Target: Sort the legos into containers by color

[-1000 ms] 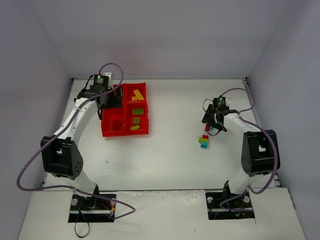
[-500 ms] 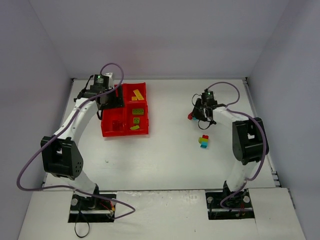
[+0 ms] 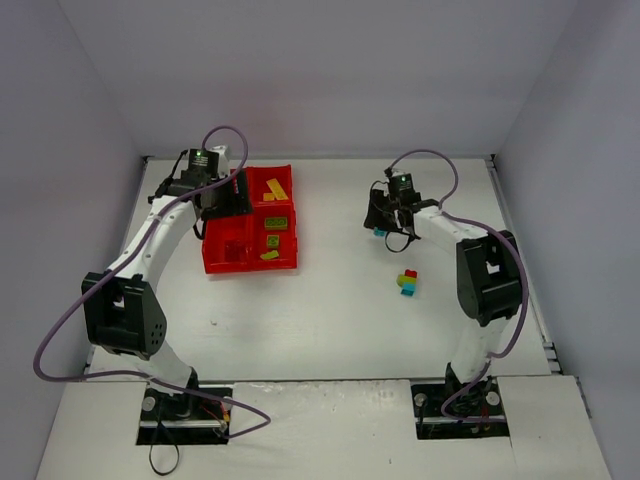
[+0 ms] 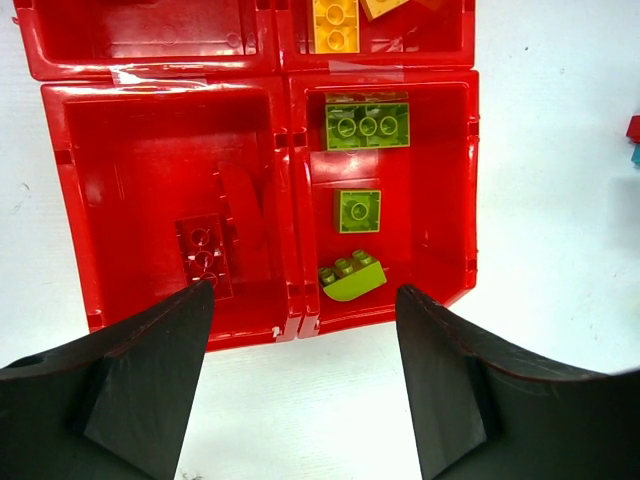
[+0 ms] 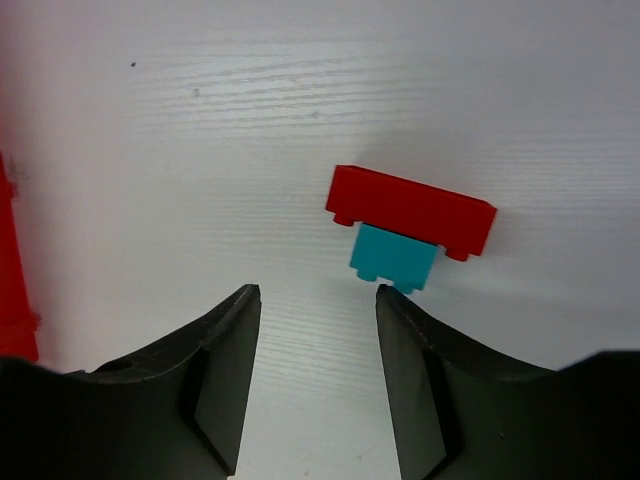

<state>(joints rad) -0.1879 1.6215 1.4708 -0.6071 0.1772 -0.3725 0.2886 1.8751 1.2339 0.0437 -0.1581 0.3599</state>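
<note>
The red tray (image 3: 250, 266) sits on the left half of the white desk (image 3: 330, 310), split into four square compartments. Seen from the left wrist, the near right compartment holds three green legos: a long brick (image 4: 367, 125) at its far side, a small square brick (image 4: 357, 210) in the middle, and a curved piece (image 4: 351, 279) by the front wall. The near left compartment holds a dark red brick (image 4: 205, 255) lying flat. In the far right compartment lie a yellow brick (image 4: 335, 22) and an orange-yellow piece (image 4: 385, 5), both cut off by the frame edge. The far left compartment is only partly in view.

The left tool (image 4: 303, 300) hangs above the tray with its fingers spread wide and nothing between them.

The right tool (image 5: 318, 295) is over the bare desk, well to the right of the tray. Its fingers are parted and empty. Just beyond its fingertips a red brick (image 5: 410, 208) joined to a cyan brick (image 5: 394, 255) lies on the desk. Nearer the arm bases, a multicolour clump (image 3: 408, 282) of red, yellow, green and cyan rests apart from the tool.
</note>
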